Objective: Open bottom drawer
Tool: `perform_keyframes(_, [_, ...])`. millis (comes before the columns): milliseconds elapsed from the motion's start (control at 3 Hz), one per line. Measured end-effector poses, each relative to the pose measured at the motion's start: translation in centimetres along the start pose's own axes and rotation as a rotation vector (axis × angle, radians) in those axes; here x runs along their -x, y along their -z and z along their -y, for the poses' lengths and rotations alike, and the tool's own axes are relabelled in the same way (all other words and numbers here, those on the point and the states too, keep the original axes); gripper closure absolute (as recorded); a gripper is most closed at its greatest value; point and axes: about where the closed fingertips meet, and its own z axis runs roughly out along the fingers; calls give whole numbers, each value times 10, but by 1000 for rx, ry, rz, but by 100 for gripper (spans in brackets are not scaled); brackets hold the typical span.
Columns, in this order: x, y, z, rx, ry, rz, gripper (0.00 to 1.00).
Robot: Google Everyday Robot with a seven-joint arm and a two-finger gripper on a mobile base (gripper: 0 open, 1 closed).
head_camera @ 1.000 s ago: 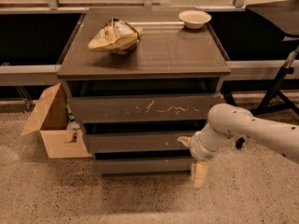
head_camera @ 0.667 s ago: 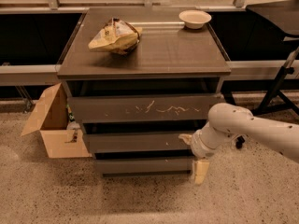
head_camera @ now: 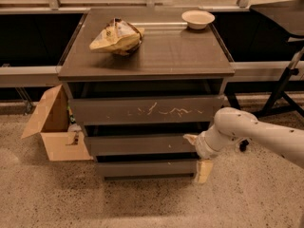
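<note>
**Position.** The gripper point(head_camera: 198, 155) sits at the right front corner of the cabinet point(head_camera: 156, 56), low down. The arm comes in from the right. Two cream fingertips point(head_camera: 204, 171) show well apart, so the jaws read as wide open w/ nothing held. The upper tip is near the right end of the middle drawer point(head_camera: 137, 144). The lower tip hangs at the right end of the bottom drawer point(head_camera: 142, 167); contact can't be confirmed.

**Key relation.** The bottom drawer is the lowest of three fronts, just above the floor, and looks shut or nearly so. It lies to the left of the jaws. Its long axis runs horiz., left to right, and travel is probably toward the camera. The jaws therefore need purchase on the right edge or in the dark gap above the front.

**Surfaces.**
- Bottom drawer front: flat, dark grey-brown wood finish, no handle, so there's little to grip and slip is likely.
- Top drawer point(head_camera: 147, 109): same finish, w/ white scratches.
- Floor: speckled, hard.
- Cardboard box point(head_camera: 52, 127): stands at the left, flap open.
- On top: a crumpled bag point(head_camera: 116, 36) and a pale bowl point(head_camera: 198, 18).
</note>
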Motion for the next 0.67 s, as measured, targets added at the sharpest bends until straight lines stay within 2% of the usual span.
perform_keyframes(333, [-17,-21,12,-21,-28,58,0])
perform_keyframes(667, [-17,-21,12,-20,-28,58,0])
